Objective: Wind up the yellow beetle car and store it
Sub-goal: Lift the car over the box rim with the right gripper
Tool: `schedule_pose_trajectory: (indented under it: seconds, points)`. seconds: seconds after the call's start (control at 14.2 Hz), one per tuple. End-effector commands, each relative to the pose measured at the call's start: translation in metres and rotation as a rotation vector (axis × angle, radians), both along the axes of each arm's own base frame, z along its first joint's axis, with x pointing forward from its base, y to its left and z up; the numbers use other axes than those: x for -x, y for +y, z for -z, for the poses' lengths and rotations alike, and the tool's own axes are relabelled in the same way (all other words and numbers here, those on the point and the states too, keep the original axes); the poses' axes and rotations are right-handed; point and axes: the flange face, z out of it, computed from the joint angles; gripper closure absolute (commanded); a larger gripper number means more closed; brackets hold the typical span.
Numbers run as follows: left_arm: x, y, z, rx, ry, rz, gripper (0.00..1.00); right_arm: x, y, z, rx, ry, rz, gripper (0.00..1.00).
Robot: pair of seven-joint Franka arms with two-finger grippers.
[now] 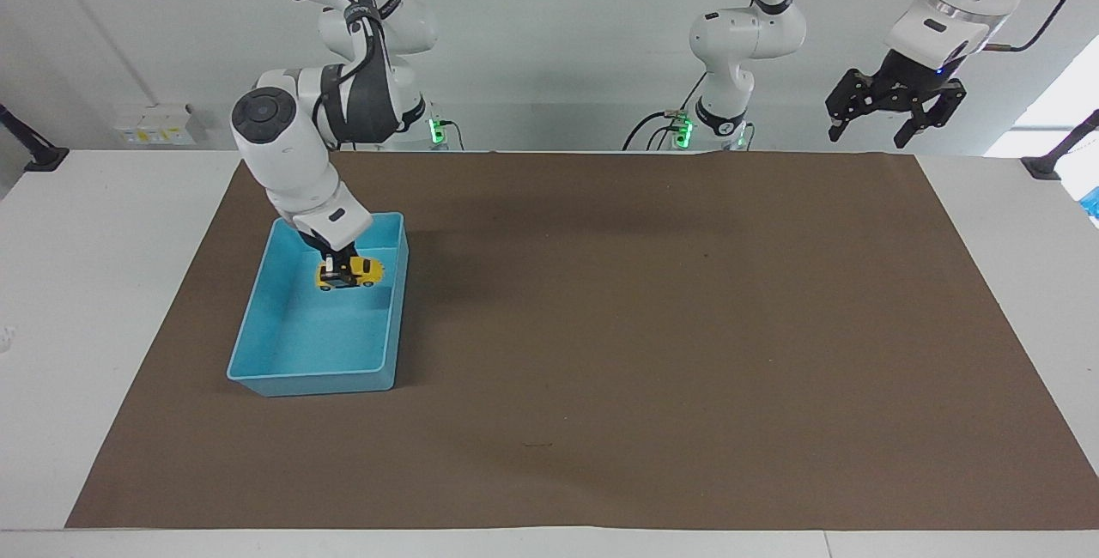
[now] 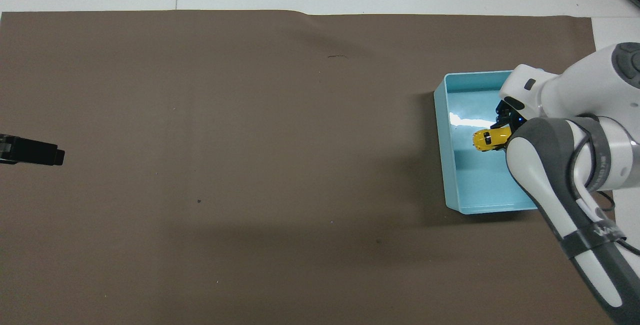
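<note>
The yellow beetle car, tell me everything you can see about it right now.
The yellow beetle car is a tiny bright yellow toy with a rounded body, dark windows and small black wheels, and it looks like glossy plastic or metal. It sits roughly level, gripped across its middle by the right gripper, which is shut on it. It hangs over the inside of the light blue bin, toward the end nearer the robots. Its wheels do not touch the bin floor.
</note>
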Motion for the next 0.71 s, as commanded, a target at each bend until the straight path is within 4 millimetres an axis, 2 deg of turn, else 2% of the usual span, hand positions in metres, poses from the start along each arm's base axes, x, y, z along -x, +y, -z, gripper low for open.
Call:
schedule_pose_trajectory:
  seconds: [0.0,0.28,0.42,0.63]
  points:
    - [0.004,0.003,-0.001,0.013,0.000,-0.010,0.00,0.015,-0.012,0.001,-0.007,0.007,-0.026,1.00]
    - [0.004,0.003,-0.001,0.013,0.000,-0.010,0.00,0.032,-0.021,0.014,0.005,-0.029,-0.027,1.00]
    - [0.004,0.003,-0.001,0.013,0.000,-0.010,0.00,0.035,-0.029,0.028,0.005,-0.020,-0.021,1.00]
    - [0.004,0.003,-0.001,0.013,0.000,-0.010,0.00,0.038,-0.030,0.034,0.007,-0.038,-0.028,1.00]
